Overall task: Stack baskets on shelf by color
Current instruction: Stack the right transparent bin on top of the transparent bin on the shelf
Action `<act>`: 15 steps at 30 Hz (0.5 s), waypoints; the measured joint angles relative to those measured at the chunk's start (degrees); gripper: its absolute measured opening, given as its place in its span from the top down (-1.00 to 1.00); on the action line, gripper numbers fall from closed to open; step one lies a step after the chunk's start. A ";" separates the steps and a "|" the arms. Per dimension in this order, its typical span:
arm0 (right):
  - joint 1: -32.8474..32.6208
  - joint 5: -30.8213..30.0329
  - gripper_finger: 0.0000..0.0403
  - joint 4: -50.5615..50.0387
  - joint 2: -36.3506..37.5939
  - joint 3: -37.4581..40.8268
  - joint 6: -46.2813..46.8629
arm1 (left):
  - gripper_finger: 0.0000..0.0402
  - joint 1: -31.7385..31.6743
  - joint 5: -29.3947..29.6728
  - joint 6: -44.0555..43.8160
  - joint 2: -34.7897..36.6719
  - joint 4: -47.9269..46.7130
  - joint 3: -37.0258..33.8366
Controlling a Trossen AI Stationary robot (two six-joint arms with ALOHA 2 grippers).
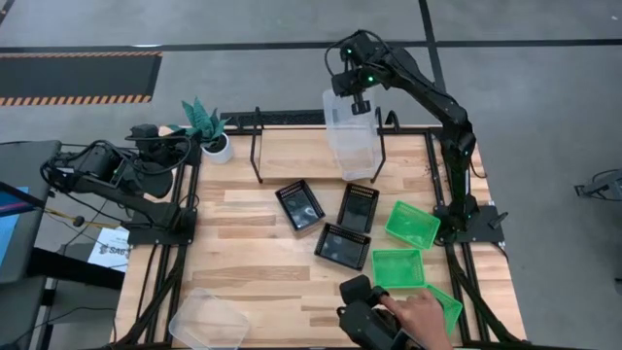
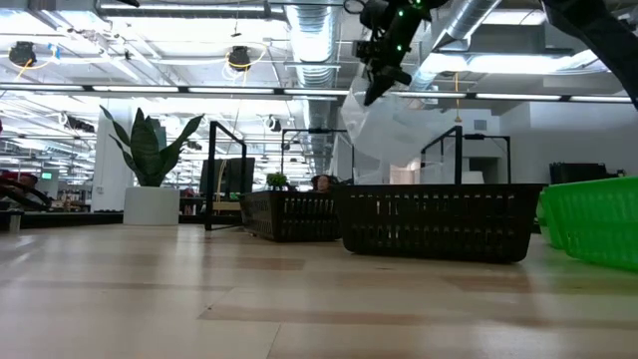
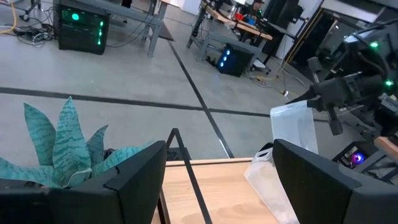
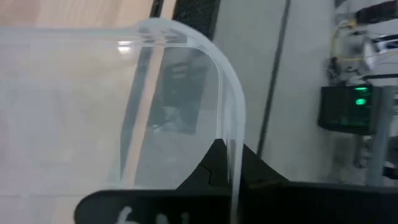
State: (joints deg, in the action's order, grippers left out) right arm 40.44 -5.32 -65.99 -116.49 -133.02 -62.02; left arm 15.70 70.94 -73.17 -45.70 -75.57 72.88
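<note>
**Op A:** Right claw (image 1: 361, 104) is pinching the far rim of a clear basket (image 1: 352, 144), which hangs tilted over the shelf (image 1: 292, 154). I'd level it before lowering, keep its corners inside the black hoops, and let go only once it sits flat in the clear one below.

**Op B:** And the left claw (image 3: 217, 180)?

**Op A:** Spread wide, empty, parked beside the shelf by the plant (image 1: 202, 121).

**Op B:** Count?

**Op A:** Nearer me than the shelf, on the worktop (image 1: 253, 253): three black baskets (image 1: 342, 245), three green baskets (image 1: 397, 267), one partly under a person's hand (image 1: 421, 313). I see three clear ones: the held one, one under it on the shelf, and one at the near corner.
</note>
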 joint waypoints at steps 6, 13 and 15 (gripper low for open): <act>-1.19 -6.10 0.99 -2.11 0.52 -1.83 -2.79 | -0.41 0.00 2.90 -0.20 -0.01 -0.01 0.00; -1.26 -8.14 0.99 -7.16 0.60 -1.79 -3.10 | -0.41 0.01 5.48 -0.44 0.01 -0.02 0.00; -1.49 -8.12 0.99 -7.15 0.62 -1.80 -2.64 | -0.41 -0.01 5.66 -0.39 0.03 -0.04 0.00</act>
State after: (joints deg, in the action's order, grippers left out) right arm 38.95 -13.43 -73.14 -115.87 -134.82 -64.66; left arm 15.68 76.60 -73.56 -45.67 -75.61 72.88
